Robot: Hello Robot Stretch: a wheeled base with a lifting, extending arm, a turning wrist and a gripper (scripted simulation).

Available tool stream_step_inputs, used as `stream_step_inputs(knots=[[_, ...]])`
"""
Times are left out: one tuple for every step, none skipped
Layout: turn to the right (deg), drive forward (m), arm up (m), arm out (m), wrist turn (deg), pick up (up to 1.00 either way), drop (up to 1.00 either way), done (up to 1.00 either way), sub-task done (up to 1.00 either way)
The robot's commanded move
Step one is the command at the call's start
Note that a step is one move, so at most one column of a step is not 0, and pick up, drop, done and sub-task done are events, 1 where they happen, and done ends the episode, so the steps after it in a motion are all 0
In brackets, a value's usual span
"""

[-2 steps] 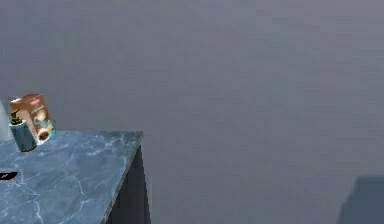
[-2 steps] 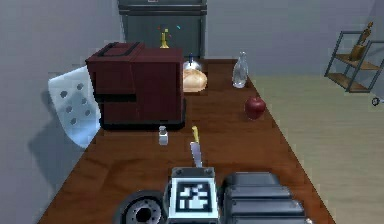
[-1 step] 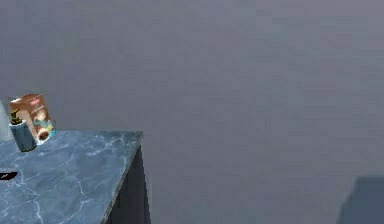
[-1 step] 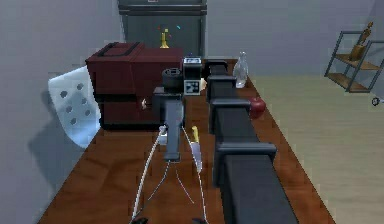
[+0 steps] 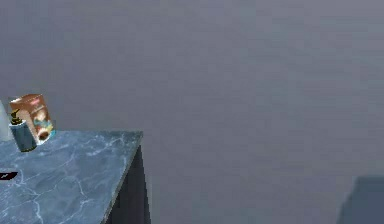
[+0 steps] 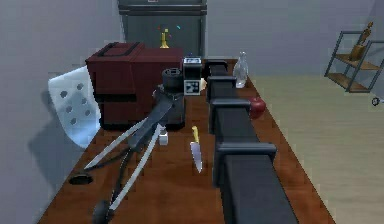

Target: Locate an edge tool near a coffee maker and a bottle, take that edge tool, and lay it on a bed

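A knife [image 6: 197, 150] with a yellow handle and a pale blade lies on the brown tabletop [image 6: 290, 150], just left of the dark arm bar [image 6: 240, 160]. Behind it stands a dark red boxy machine [image 6: 125, 72], likely the coffee maker. A clear bottle [image 6: 241, 70] stands farther back, to the arm's right. The gripper [image 6: 92, 193] reaches toward the arm side view's lower left, its thin fingers [image 6: 125, 148] stretched over bare tabletop left of the knife. It holds nothing.
A small white shaker-like thing [image 6: 162, 137] and a red round fruit [image 6: 257, 105] flank the arm. A white perforated panel [image 6: 70, 105] leans at the left, with a dark cabinet [image 6: 163, 18] and a shelf [image 6: 355, 55] behind. The forward view has a blue marbled counter [image 5: 70, 180] carrying a copper-and-teal object [image 5: 30, 120].
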Motion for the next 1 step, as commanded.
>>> stream_step_inputs(knots=[[0.0,0.0,0.0,0.0,45.0,0.0,0.0,0.0,0.0]])
